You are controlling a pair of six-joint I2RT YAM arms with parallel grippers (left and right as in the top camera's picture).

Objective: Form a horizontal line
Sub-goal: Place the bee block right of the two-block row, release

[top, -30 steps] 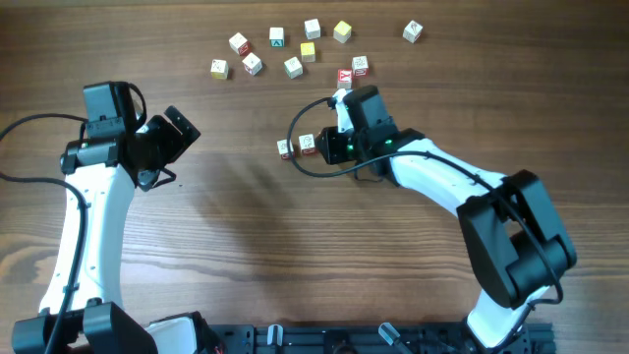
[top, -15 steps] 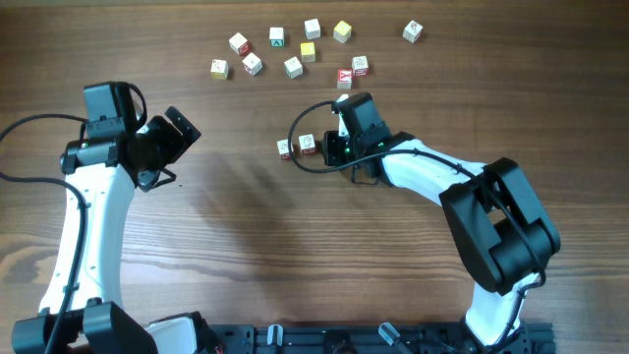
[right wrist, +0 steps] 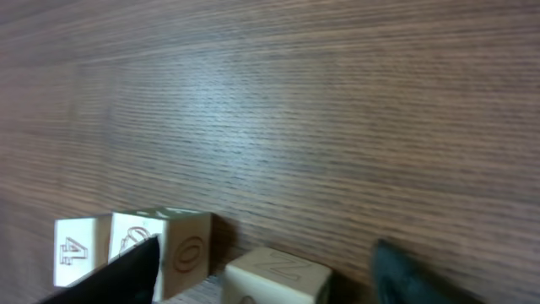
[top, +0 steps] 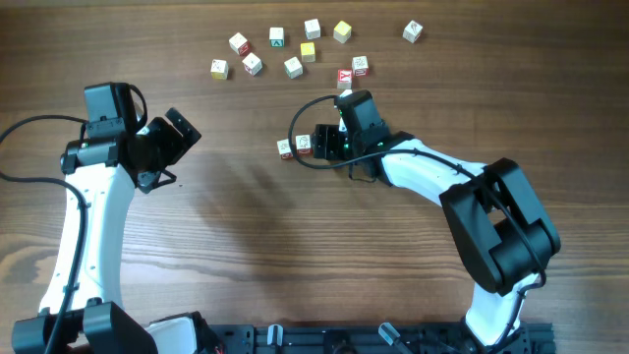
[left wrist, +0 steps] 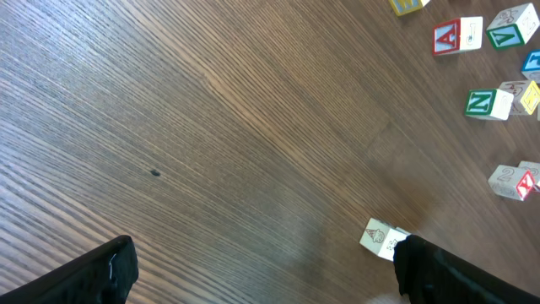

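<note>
Right gripper (right wrist: 266,270) open: fingers stand well apart either side of one cube (right wrist: 278,272), a gap showing on both sides, so nothing is gripped. Left gripper (left wrist: 266,262) also wide open and empty, parked at the left of the overhead frame, well away from the work.

Line (top: 305,145) sits just above and left of centre in the overhead frame. We count two cubes in clear view there, with the one between the right fingers as a third at its right end. In the right wrist view the row runs along the lower left edge, starting with a cube marked 4 (right wrist: 76,249). The end cube looks set a little off the row. We cannot tell whether it touches its neighbour.

Loose cubes (top: 293,66) lie scattered along the top of the overhead frame, some yellow. We judge the line unfinished and these the stock for it.

Handling, our estimate: cubes look like small wooden blocks, so light, stiff and not fragile. Their flat faces will likely slide easily on the table (top: 246,246). Best hold is on two opposite side faces, taken squarely from above. A skewed pinch may twist a cube or squirt it out. Setting one down may nudge its light neighbours out of line.
</note>
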